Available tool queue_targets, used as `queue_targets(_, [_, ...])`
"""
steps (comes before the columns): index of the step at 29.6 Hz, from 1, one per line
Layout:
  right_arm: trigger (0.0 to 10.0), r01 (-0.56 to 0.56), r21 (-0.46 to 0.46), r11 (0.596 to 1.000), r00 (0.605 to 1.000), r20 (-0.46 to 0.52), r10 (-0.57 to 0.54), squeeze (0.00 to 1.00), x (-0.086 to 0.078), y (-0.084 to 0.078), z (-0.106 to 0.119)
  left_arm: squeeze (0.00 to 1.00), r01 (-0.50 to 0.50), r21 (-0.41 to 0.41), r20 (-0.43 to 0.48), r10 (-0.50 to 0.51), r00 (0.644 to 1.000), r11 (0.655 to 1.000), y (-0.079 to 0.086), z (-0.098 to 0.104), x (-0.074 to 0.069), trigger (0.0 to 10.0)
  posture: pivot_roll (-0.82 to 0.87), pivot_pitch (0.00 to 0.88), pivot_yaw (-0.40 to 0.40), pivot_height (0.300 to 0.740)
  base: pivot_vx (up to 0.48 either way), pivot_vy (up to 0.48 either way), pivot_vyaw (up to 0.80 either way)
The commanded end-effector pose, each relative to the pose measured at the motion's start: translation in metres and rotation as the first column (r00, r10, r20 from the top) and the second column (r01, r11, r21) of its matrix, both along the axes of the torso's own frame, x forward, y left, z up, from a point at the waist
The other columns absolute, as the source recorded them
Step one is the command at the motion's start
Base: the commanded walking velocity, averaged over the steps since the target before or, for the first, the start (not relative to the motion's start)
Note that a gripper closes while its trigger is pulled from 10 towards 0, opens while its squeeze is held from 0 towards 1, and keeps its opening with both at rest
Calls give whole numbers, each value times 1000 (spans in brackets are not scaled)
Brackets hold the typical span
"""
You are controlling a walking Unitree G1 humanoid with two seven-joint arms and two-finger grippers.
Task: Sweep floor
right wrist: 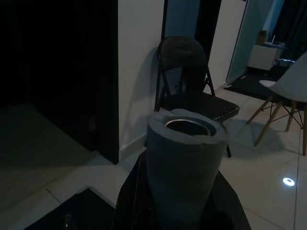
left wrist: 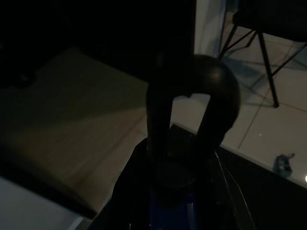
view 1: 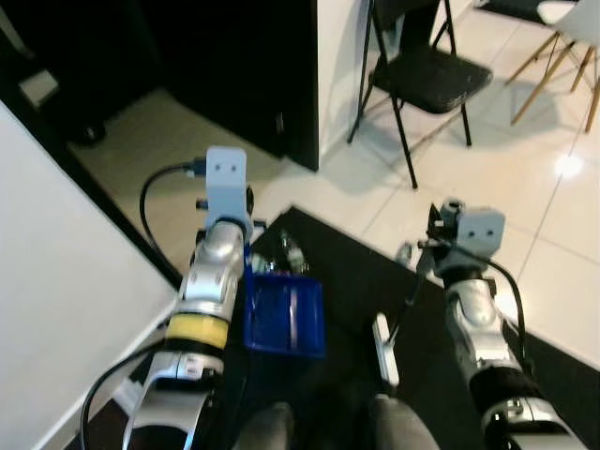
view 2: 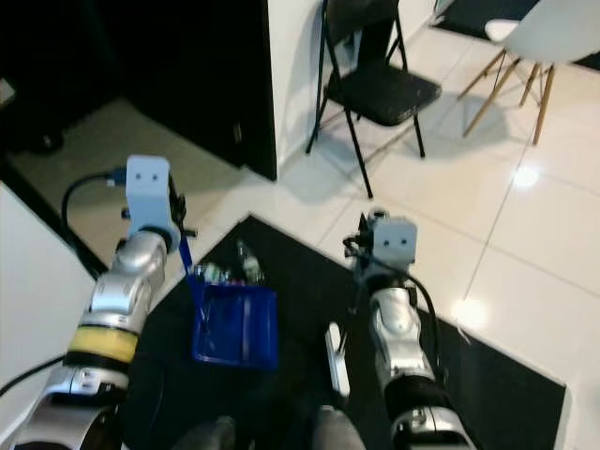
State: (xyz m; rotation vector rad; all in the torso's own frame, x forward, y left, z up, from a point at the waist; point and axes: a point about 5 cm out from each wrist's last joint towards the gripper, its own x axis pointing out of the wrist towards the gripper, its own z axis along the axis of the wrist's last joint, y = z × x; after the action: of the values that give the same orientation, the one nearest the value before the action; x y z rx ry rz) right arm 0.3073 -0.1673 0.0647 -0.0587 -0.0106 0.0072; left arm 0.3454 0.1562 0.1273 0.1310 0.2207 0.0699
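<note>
Fingers of both grippers grip cleaning tools over a black mat (view 1: 356,272).

From the head views, the left gripper (view 1: 246,246) holds the blue dustpan (view 1: 284,316) upright by its handle, small litter (view 1: 286,255) at its far edge, probably awaiting the sweep; the right gripper (view 1: 424,258) holds the broom (view 1: 385,349), head down on the mat. Left wrist view adds dark fingers (left wrist: 158,120) clamped around the handle. Right wrist view adds the broom's grey handle top and a folding chair (right wrist: 184,72) beyond.
</note>
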Motion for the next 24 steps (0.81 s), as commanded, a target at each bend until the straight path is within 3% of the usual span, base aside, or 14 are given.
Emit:
queue_targets(1, [10000,-7,2,1000,1000,20,7,0,2,3,4,0,-12,8,25,12,1000,1000,5,5,1,10000,-53,69,28,740,446,0,0])
queue_targets(19, [10000,-11,-1,1000,1000,24,11,0,4,4,6,0,-10,4,32,10,999,1000,5,7,2,10000,-52,57,29,740,457,0,0])
queue_targets(24, [10000,-12,-1,1000,1000,26,12,0,4,4,6,0,-19,-19,29,20,999,1000,6,8,2,10000,-51,57,30,740,229,0,0])
